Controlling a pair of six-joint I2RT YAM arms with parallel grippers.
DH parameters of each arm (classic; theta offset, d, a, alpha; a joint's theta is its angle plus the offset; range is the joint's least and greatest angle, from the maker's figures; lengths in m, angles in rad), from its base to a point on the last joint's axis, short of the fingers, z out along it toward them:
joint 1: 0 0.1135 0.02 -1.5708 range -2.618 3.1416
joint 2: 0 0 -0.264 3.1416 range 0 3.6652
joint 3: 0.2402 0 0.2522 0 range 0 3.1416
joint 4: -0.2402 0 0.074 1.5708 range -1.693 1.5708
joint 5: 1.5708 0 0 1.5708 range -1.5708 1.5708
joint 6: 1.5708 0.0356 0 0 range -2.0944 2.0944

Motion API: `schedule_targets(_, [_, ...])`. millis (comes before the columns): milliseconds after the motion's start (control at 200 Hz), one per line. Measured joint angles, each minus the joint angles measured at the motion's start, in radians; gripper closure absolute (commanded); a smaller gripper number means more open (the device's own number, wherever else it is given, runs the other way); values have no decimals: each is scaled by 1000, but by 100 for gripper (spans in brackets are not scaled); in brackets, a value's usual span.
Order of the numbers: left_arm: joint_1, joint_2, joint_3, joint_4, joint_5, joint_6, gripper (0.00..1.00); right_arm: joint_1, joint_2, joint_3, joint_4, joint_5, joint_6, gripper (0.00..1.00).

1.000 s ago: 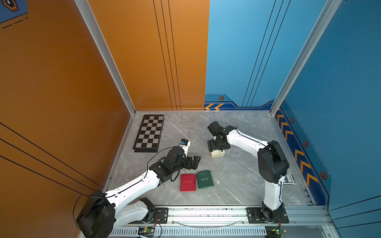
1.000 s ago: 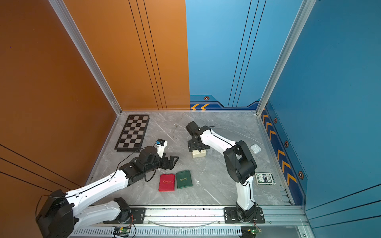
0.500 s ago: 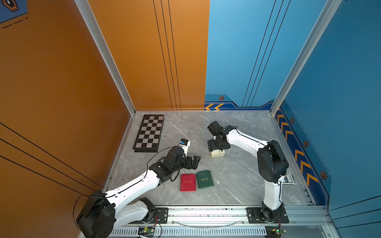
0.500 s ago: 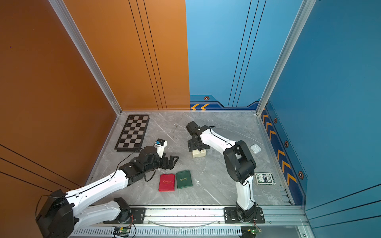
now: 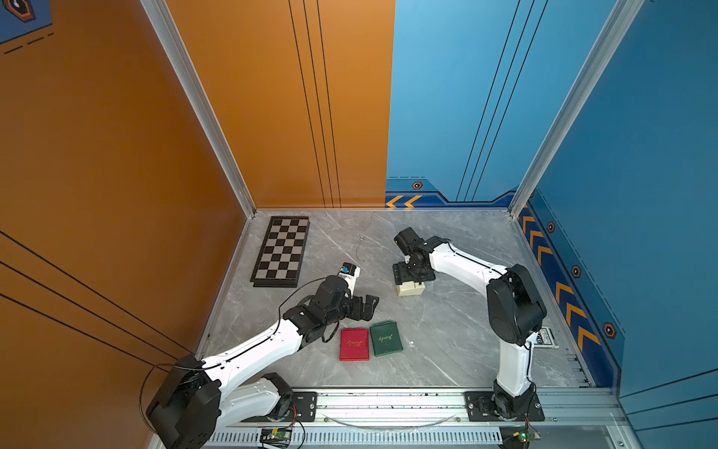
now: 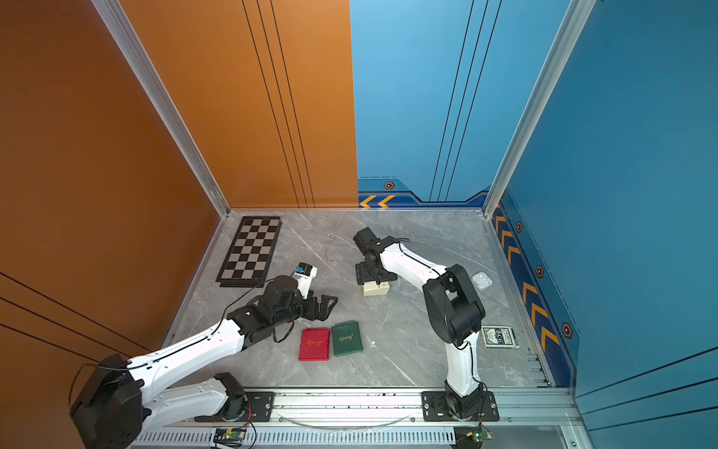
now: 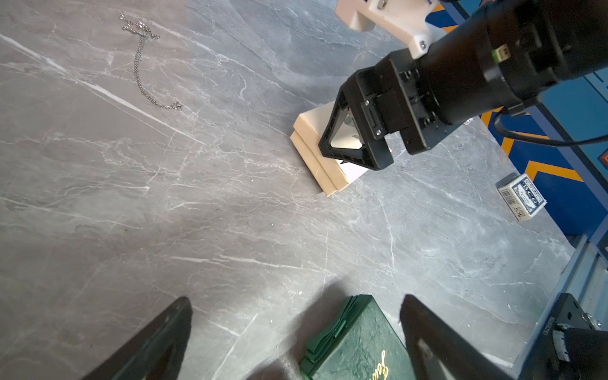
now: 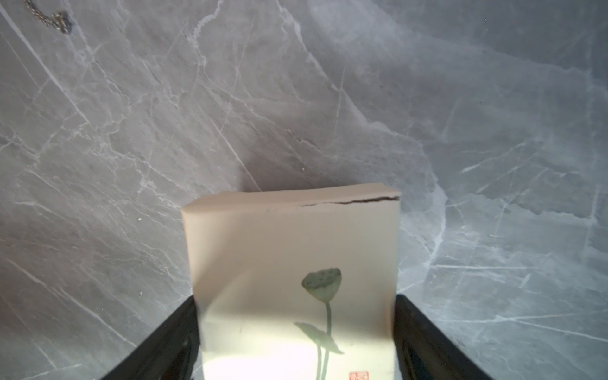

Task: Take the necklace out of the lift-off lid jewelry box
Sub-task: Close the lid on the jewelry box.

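Note:
The cream jewelry box (image 5: 411, 288) with a lotus picture on its lid (image 8: 289, 246) stands mid-table. My right gripper (image 5: 412, 274) straddles it from above, and in the right wrist view its gripper (image 8: 296, 298) has both fingers pressed against the lid's sides. The lid sits level, with a dark tear along its far edge. A thin silver necklace (image 5: 359, 248) lies stretched out on the marble beyond the box, also seen as the necklace (image 7: 138, 65) in the left wrist view. My left gripper (image 5: 367, 307) hovers open over a corner of a green box (image 7: 355, 342), holding nothing.
A red box (image 5: 354, 344) and the green box (image 5: 385, 338) lie side by side near the front. A chessboard (image 5: 283, 250) lies at the back left. A card deck (image 6: 499, 336) and a small white case (image 6: 481, 280) sit by the right wall.

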Motion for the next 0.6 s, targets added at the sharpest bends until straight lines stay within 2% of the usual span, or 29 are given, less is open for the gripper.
schedule_targets(601, [0, 0, 0, 0, 7, 0, 1, -8, -6, -28, 41, -40, 0, 9])
